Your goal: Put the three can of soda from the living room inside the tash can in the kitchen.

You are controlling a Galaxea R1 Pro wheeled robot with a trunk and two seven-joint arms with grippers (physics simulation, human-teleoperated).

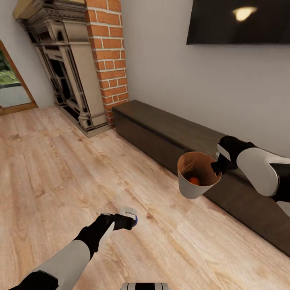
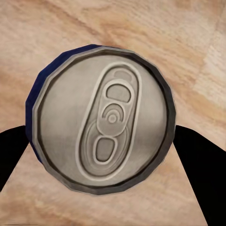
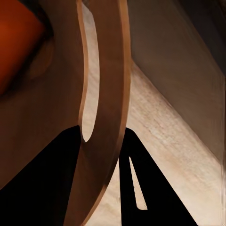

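Note:
I am in the living room, above the wooden floor. My left gripper (image 1: 128, 219) is shut on a blue can of soda (image 1: 129, 214); the left wrist view looks straight onto its silver top (image 2: 106, 120) with the dark fingers (image 2: 200, 162) on both sides. My right gripper (image 1: 216, 166) is shut on the rim of the tash can (image 1: 195, 188), which hangs tilted in the air, its coppery inside facing me. An orange can of soda (image 1: 194, 181) lies inside it. In the right wrist view the rim (image 3: 106, 108) runs between the fingers (image 3: 141, 188), with the orange can (image 3: 16, 42) beyond.
A long low dark-brown bench (image 1: 161, 133) runs along the white wall at the right, under a wall-mounted TV (image 1: 237, 22). A red brick column (image 1: 108, 52) and an ornate fireplace (image 1: 66, 72) stand at the back left. Wooden floor (image 1: 60, 177) spreads to the left.

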